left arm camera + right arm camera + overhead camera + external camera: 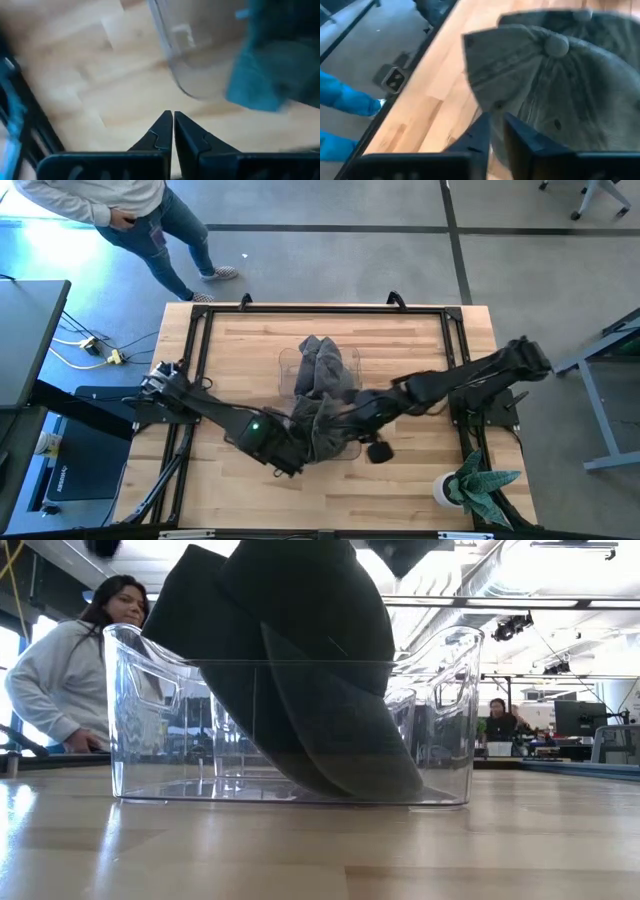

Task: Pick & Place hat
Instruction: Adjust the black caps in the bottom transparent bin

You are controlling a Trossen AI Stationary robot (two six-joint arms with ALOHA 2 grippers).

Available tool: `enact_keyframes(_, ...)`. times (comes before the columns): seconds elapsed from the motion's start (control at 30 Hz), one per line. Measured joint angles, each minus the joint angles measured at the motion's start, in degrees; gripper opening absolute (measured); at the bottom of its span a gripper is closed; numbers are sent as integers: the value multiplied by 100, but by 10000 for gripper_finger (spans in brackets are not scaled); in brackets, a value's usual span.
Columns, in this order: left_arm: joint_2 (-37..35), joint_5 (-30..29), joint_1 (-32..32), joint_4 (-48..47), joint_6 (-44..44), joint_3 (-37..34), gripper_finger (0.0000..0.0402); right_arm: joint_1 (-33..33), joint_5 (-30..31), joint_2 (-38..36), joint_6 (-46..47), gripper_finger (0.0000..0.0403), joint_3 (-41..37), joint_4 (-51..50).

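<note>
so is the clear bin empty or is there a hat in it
Not empty. In the low view a dark hat stands tilted inside the clear bin, its lower edge on the floor, its top above the rim.

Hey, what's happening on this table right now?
Two dark robot arms are working over a clear plastic bin in the middle of the wooden table. Grey fabric caps are piled in it, sticking out over the rim. The right tool is nearly shut beside a cap with a top button. The left tool is shut and empty next to the bin. A person watches from behind the table.
</note>
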Motion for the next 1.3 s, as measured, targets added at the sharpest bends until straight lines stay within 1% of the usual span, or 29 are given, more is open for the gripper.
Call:
enact_keyframes(0.07,-28,-294,-8,42,338,-343,5,0,96,250,179,25,-3,175)
enact_keyframes(0.13,12,-694,-5,46,768,-601,2,0,275,419,279,7,-4,339)
enact_keyframes(0.23,-21,-1403,1,44,1343,-734,4,-2,782,631,516,17,-4,589)
enact_keyframes(0.33,-5,-1902,0,122,1715,-784,1,-60,1268,777,677,16,-4,831)
enact_keyframes(0.43,-10,-2386,-1,492,1990,-783,1,-173,1371,876,827,4,-4,1148)
enact_keyframes(0.5,-5,-2665,-2,844,2184,-773,0,-243,1381,943,953,4,-4,1434)
enact_keyframes(0.63,-74,-3267,-190,953,2308,-588,0,-315,1454,1016,1196,7,-4,1892)
enact_keyframes(0.73,-98,-3766,-354,980,2289,-439,0,-317,1861,1014,1334,2,-2,1911)
enact_keyframes(0.83,-88,-4107,-461,976,2282,-358,0,-307,2225,1014,1516,5,-2,1902)
enact_keyframes(0.93,-91,-4155,-533,933,2234,-331,0,-273,2325,1011,1562,7,-2,1907)
enact_keyframes(1.0,-88,-4021,-544,882,2100,-331,0,-242,2303,910,1553,5,-4,1857)
enact_keyframes(1.1,-206,-3674,-578,613,1822,-333,0,-215,2079,639,1716,2,-2,1864)
enact_keyframes(1.17,-306,-3433,-598,386,1595,-326,0,-214,1726,472,1834,5,5,1834)
enact_keyframes(1.23,-339,-3023,-607,33,1280,-332,0,-216,1261,399,1943,10,7,1707)
enact_keyframes(1.3,-346,-2626,-607,91,1389,-405,0,-172,632,385,1925,14,7,1599)
